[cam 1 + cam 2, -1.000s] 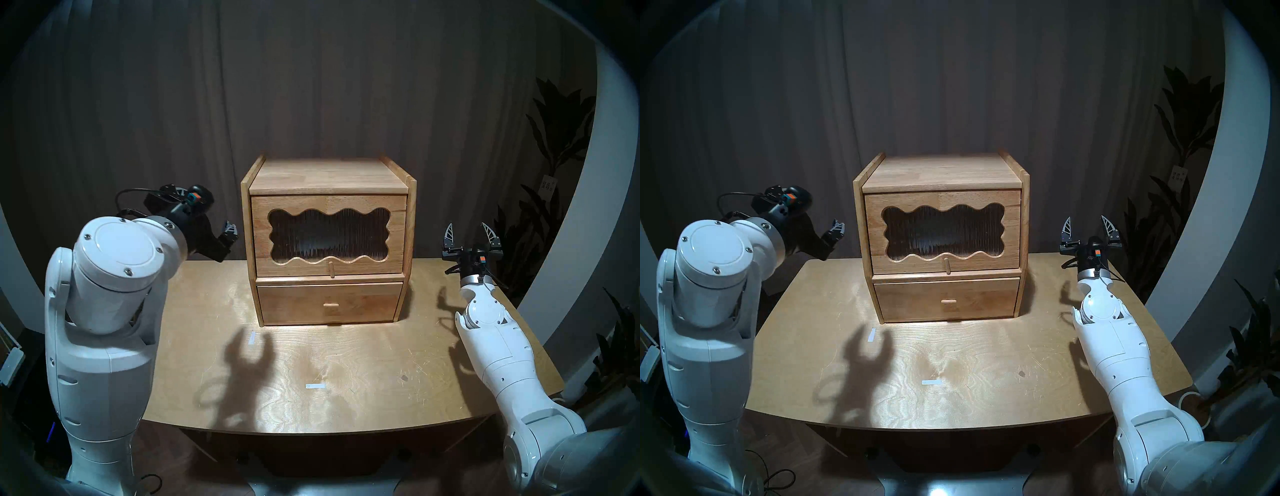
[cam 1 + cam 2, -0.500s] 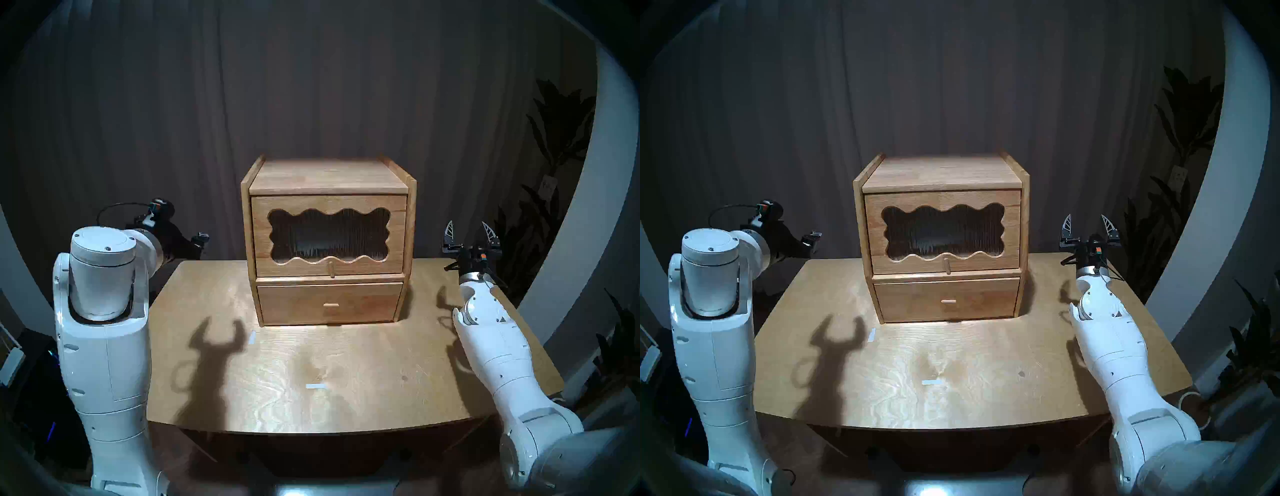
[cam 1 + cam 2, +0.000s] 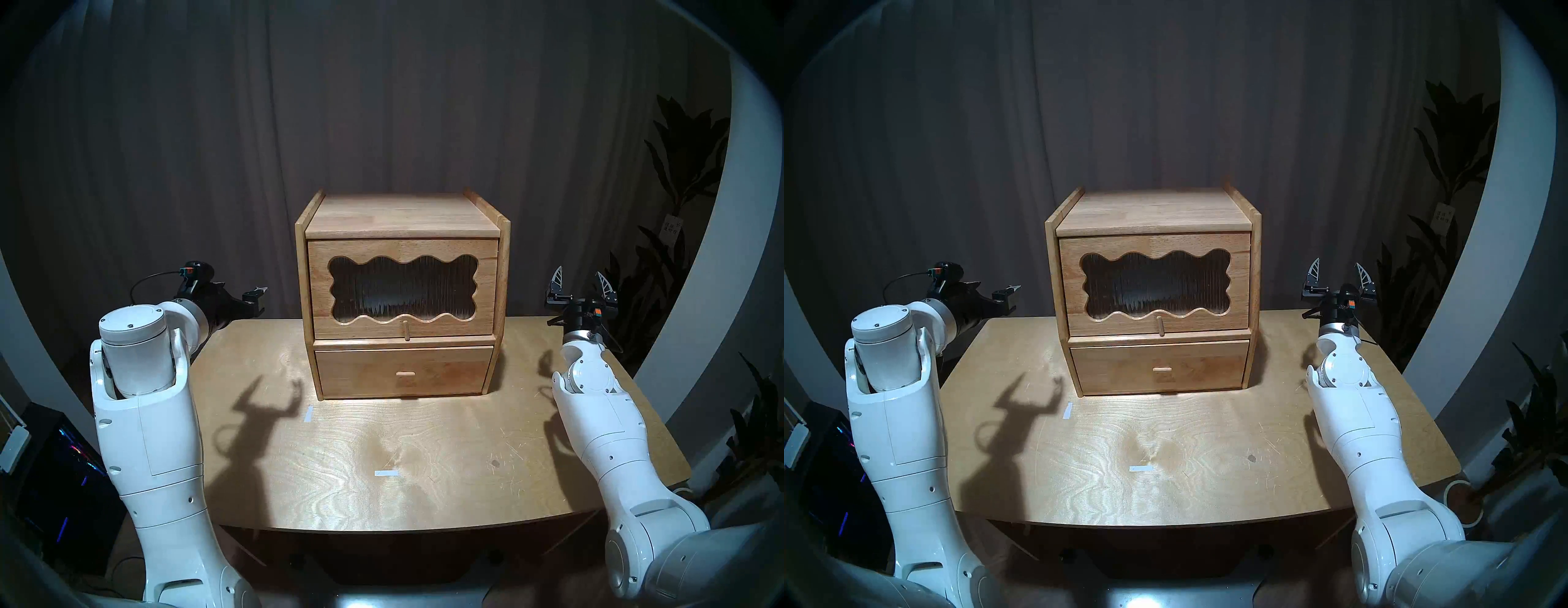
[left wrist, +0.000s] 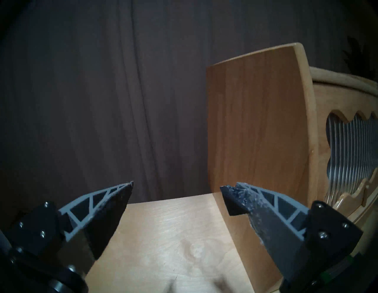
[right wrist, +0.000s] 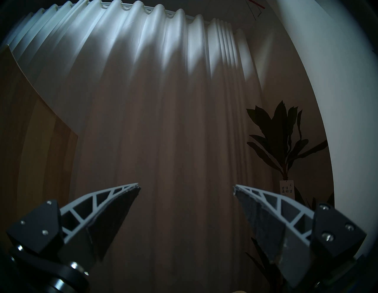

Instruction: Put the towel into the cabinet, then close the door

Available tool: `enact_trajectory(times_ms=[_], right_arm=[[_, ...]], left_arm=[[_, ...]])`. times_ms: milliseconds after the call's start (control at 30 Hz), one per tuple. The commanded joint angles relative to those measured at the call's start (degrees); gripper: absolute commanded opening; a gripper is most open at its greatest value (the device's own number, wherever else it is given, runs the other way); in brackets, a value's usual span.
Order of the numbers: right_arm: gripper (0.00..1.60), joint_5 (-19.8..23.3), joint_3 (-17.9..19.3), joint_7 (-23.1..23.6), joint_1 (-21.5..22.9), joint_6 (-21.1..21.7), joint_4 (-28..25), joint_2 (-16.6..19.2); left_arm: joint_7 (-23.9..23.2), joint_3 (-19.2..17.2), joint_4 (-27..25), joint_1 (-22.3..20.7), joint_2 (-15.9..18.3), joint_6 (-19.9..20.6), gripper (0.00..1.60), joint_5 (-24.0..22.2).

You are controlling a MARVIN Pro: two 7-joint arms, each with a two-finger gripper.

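Door (image 3: 402, 288) sits flush on the cabinet (image 3: 402, 216), both grippers (image 4: 177, 187) (image 5: 187, 188) gape empty; I back away clear of it

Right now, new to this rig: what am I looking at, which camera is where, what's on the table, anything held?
It is a two-armed robot at a wooden table. The two wide pictures come from cameras on its head, nearly identical. The other two sit on the wrists, looking out between each gripper's fingers.

On the table stands a light-wood cabinet with its windowed door shut and a drawer below. A pale shape shows behind the ribbed glass; I cannot tell what it is. Two small white tape strips lie in front.

The left gripper and the right gripper are both open and hold nothing, one on each side of the cabinet.
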Motion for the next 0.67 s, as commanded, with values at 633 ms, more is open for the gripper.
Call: enact_trajectory(times_ms=[633], right_arm=[[1.6,2.34,0.09,2.47,-2.37,2.78,-2.52,0.15]], left_arm=[[4.18,0.91,3.87,4.26,-1.43,-24.44,1.6,-4.93]])
